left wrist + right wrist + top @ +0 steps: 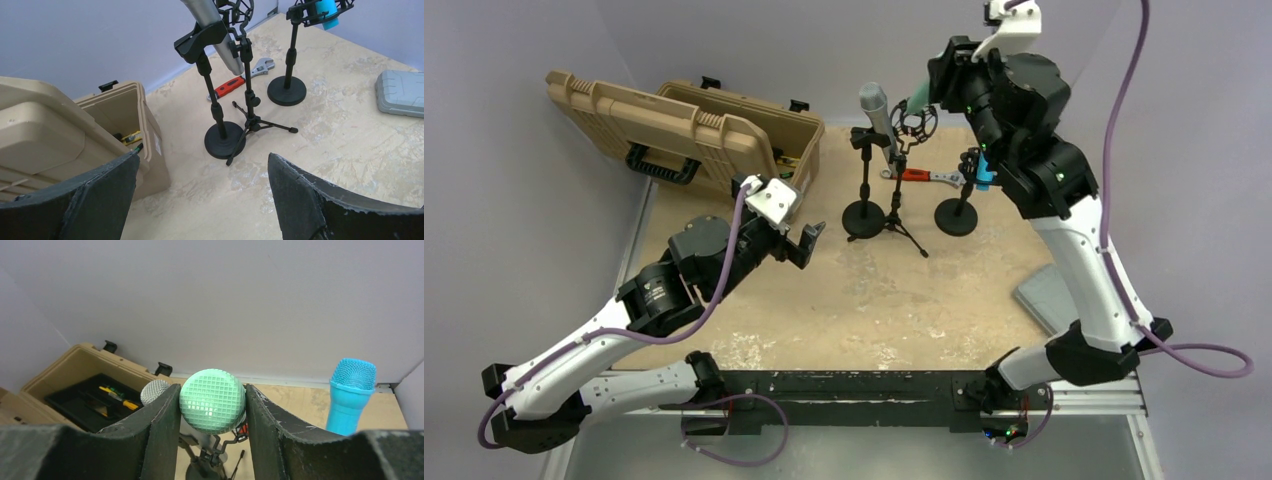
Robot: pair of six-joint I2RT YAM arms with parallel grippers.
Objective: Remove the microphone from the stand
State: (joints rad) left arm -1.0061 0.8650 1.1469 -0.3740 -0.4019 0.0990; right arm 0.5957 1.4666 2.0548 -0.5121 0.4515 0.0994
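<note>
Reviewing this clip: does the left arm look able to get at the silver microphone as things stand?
Probably yes. The left end effector is open and faces the silver microphone in its clip stand, with only bare table between. The right end effector is busy on the green microphone next to it, so space there is tight.

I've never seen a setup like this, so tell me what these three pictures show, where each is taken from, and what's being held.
Two robot arms are bolted to a table. One picture looks down from above; the other two come from cameras on the arms' wrists. On the table stand three microphone stands with a silver microphone, a green microphone and a blue microphone, alongside a wrench, an open tan toolbox and a grey case. The right pincer is closed around the green microphone's head. The left pincer is open, holding nothing.
</note>
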